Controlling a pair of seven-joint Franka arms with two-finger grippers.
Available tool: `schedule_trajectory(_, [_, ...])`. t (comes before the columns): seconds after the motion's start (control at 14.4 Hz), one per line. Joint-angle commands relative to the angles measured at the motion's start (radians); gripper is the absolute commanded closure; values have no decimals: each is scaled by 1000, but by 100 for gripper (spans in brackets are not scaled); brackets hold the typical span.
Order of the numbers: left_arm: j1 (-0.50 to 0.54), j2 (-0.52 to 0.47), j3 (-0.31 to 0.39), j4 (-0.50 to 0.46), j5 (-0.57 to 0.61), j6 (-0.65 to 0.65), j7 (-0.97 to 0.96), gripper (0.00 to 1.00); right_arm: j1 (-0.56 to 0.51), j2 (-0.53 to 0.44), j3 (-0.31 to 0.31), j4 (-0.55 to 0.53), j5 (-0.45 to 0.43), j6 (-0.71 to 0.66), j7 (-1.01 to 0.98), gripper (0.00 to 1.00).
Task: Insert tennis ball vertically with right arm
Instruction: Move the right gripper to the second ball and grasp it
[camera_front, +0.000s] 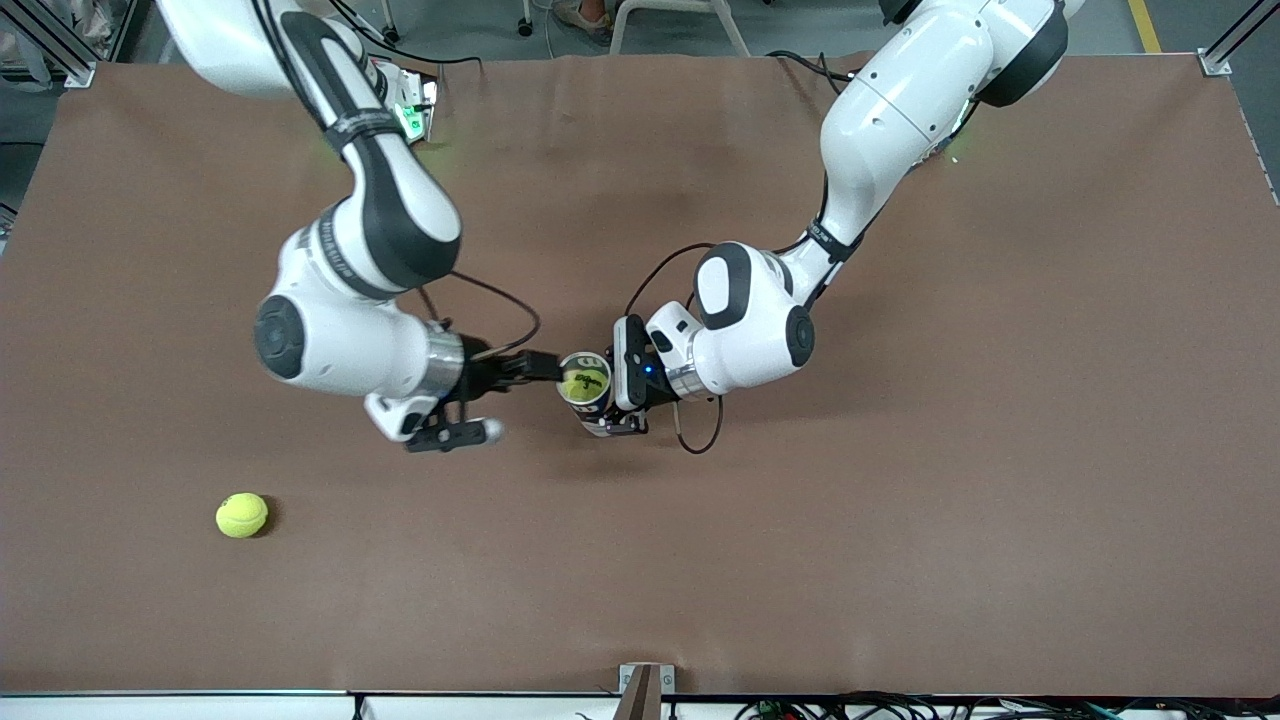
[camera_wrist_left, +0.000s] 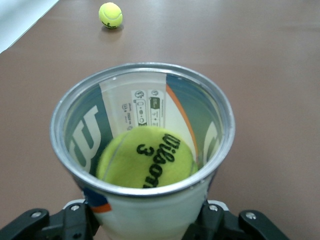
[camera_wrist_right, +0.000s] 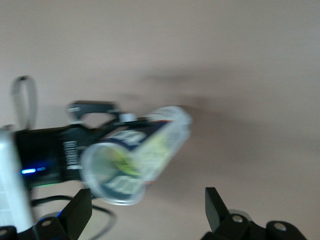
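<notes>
Tennis ball (camera_wrist_left: 146, 162) lodged inside clear can (camera_front: 584, 385), printed side toward the open mouth. Can tilted, long axis slanting, clamped low on its wall by left gripper (camera_wrist_left: 145, 222). Right gripper (camera_front: 515, 368) just beside the can rim, toward the right arm's end, fingers spread wide, empty. Second ball (camera_front: 241, 515) loose on table (camera_front: 900, 550), nearer front camera, well apart. Nothing in the way.

High front camera facing both arms; close wrist cameras sharing the can (camera_front: 585, 385).
</notes>
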Motion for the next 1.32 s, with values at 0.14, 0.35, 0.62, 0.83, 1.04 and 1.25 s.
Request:
schedule_trajectory(0.14, [12,0,-1,-21,-20,24,49,29,-203,-1,-29,-7,-327,-40,-165,0])
schedule_trajectory(0.35, [12,0,-1,-29,-21,24,49,25,-332,52,-29,-7,-375,57,-238,0])
schedule_trajectory(0.62, [12,0,-1,-31,-21,24,49,21,-389,139,-29,-8,-474,257,-266,0])
schedule_trajectory(0.83, [12,2,-1,-31,-21,24,49,21,-443,187,-29,-12,-533,342,-266,0])
schedule_trajectory(1.04, [12,2,-1,-31,-21,24,49,21,-446,217,-29,-15,-539,440,-282,0])
schedule_trajectory(1.25, [12,2,-1,-29,-21,24,49,21,-464,262,-29,-15,-527,476,-283,0])
